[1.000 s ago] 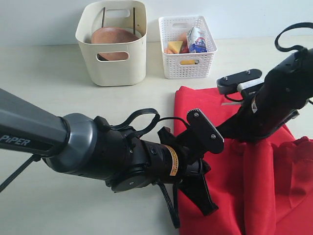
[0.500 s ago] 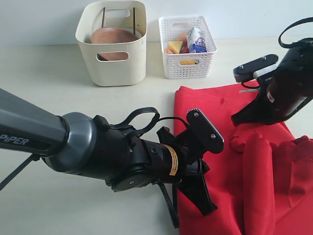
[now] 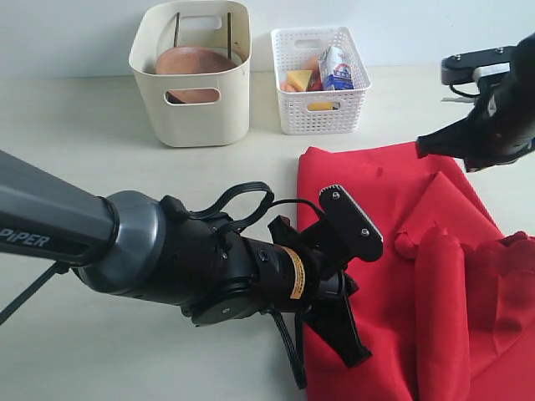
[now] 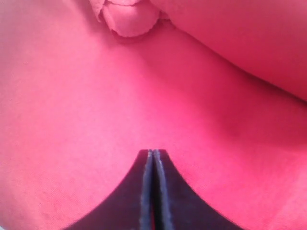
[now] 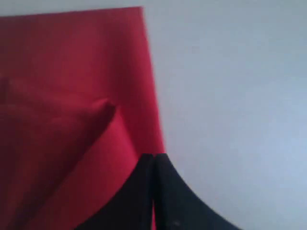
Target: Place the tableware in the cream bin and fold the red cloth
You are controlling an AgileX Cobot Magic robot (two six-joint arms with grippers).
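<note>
The red cloth (image 3: 393, 192) lies on the table (image 3: 100, 167), flat along its far edge and left edge but bunched into rolls and humps toward its near right part. The fold is not yet done.

The left end effector (image 3: 358, 355) rests on the cloth just inside its left edge, jaws together with nothing between them. It looks set there as a weight to pin the sheet while the other arm works. The right end effector (image 3: 422, 146) is moving above the cloth's far right corner, jaws also together. The right wrist view shows the cloth's straight edge running under the tips, blurred; the tips are clear of the cloth and nothing is pinched.

Beyond the cloth's far left corner stands the cream bin (image 3: 196, 117), with the wooden plate (image 3: 194, 65) and chopsticks (image 3: 177, 29) already inside. The white lattice basket (image 3: 322, 113) stands just beyond the cloth's far edge.

Bare table lies open left of the cloth and past its far right corner, giving room to draw that corner out or swing it across.
</note>
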